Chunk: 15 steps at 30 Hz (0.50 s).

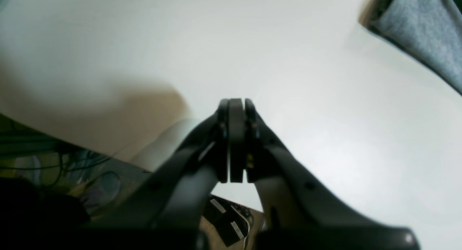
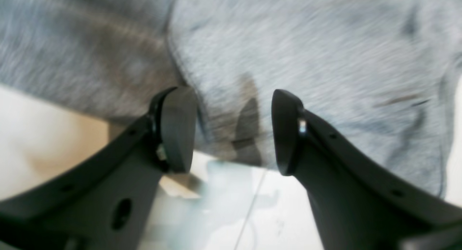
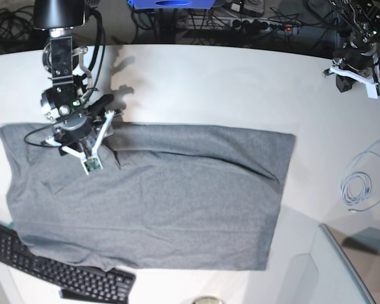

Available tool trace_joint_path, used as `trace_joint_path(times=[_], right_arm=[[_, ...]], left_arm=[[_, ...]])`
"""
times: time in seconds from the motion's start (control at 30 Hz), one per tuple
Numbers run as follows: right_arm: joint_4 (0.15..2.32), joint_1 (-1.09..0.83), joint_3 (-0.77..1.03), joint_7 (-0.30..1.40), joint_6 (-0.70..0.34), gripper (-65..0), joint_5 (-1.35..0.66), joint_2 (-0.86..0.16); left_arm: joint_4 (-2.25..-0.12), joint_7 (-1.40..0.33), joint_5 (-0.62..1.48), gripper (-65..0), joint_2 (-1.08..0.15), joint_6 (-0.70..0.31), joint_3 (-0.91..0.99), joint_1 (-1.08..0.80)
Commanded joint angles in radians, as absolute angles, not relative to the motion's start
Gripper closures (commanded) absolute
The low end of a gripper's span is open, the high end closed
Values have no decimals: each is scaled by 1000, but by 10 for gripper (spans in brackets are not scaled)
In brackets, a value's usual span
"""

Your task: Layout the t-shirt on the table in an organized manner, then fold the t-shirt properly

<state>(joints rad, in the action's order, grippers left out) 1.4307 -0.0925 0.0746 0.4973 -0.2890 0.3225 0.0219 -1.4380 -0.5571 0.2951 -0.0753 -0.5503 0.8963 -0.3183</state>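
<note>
The t-shirt (image 3: 152,196) covers most of the table's (image 3: 209,82) left and middle. A black keyboard (image 3: 50,269) blocks the near-left edge, a coiled white cable (image 3: 361,183) the right edge. The far strip lies bare.

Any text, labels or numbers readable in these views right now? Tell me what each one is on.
None readable.
Keyboard: key legends too small.
White labels on the black object below the table edge: blurred.
T-shirt: plain, no print in view.
</note>
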Motion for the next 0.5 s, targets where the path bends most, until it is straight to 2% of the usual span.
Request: trace_joint_path(times=[0.0,0.1,0.47], right_arm=[[1437,-88,76,486,-282,-245,326,24],[1435,-82,76,489,-282,-50,329,24],[1442,-59,73,493,-282,-6,331,30]], left_arm=[[-1454,-535,309,0,-90,-553,901,-320],[-1454,-535,309,0,-88,-553,900,-320],[-1454,-535,309,0,-88,-553,900,-320]])
